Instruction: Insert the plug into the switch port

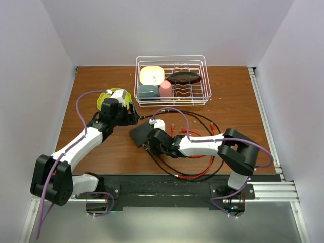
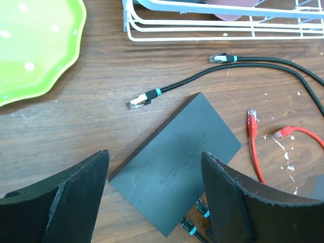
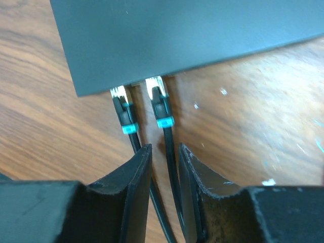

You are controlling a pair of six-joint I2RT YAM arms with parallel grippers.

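Hovering over the switch (image 2: 174,162), the left gripper (image 2: 154,156) is gaping wide and empty, while the right gripper (image 3: 165,148), barely parted, is straddling a plugged-in black cable (image 3: 167,135).

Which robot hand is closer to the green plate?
Left. The left gripper hangs just beside the green plate, off its near right side. The right gripper is farther off, down at the black switch's socket edge, with a cable between its fingers.
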